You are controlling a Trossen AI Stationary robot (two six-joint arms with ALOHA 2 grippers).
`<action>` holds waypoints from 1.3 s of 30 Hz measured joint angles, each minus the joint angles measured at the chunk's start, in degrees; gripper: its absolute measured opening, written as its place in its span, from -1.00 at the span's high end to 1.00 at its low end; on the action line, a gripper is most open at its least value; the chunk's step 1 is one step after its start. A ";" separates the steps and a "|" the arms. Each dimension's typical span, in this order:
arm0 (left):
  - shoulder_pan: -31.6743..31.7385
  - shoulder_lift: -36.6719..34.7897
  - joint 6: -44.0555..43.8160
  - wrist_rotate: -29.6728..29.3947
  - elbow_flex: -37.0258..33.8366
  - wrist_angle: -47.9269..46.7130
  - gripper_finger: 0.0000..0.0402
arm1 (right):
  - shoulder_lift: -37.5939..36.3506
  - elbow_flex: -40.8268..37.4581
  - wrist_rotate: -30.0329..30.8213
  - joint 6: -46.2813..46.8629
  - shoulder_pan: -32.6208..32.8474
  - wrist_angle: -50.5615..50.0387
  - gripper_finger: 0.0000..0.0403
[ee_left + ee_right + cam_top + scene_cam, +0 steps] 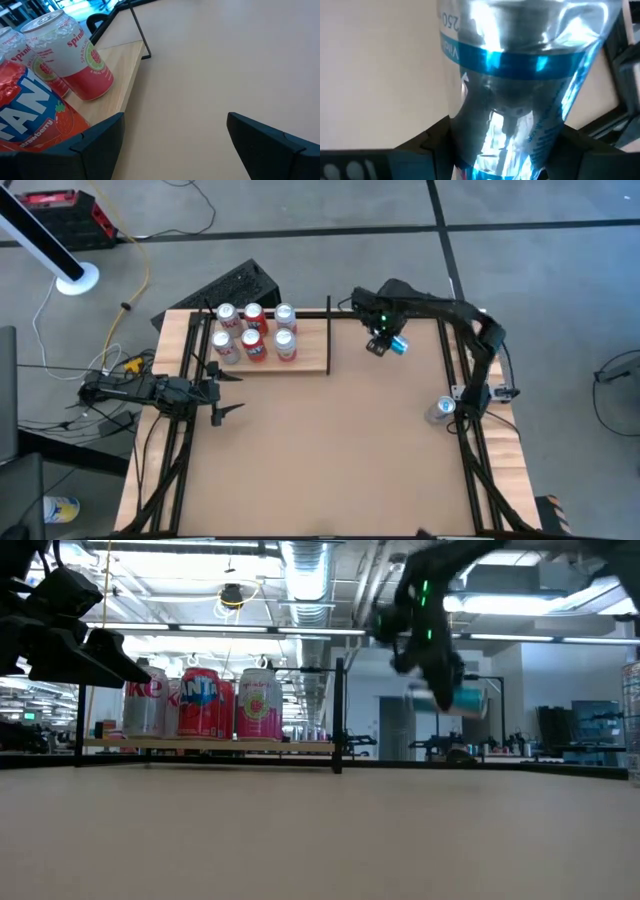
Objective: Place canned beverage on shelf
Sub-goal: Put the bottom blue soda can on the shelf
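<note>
The pale wood shelf (312, 361) lies at the table's far left, its thin black upright (340, 716) at its right end. Several cans (254, 332) stand upright on it, among them a Fanta can (25, 120) and a Spindrift can (75, 55). To the right of the shelf my right gripper (383, 340) hangs above the table, shut on a silver and blue canned beverage (399, 345). My left gripper (172, 137) waits open at the table's left edge, just in front of the shelf, with nothing between its fingers. My right gripper pinches the silver and blue can by its round wall (470, 140), one finger (427, 145) on each side. The fingers come from above, pointing steeply down. The can (464, 698) is lifted well clear of the table and looks tilted in the hold.
Another silver can (443, 410) stands near the table's right edge beside the right arm's base. Black frame rails (470, 460) run along both sides of the brown tabletop (330, 450). A black box (238, 285) sits behind the shelf.
</note>
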 joint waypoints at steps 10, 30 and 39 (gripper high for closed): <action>-0.02 0.00 0.00 0.00 0.00 0.02 -0.67 | -9.65 0.04 -19.12 33.66 25.01 -8.25 -0.25; -0.02 0.00 0.00 0.00 0.00 0.00 -0.67 | 9.23 -5.95 -69.57 38.01 42.70 -8.02 -0.25; 0.00 0.02 0.00 0.00 0.00 0.01 -0.67 | 17.30 -7.21 -75.38 25.47 39.06 -8.09 -0.25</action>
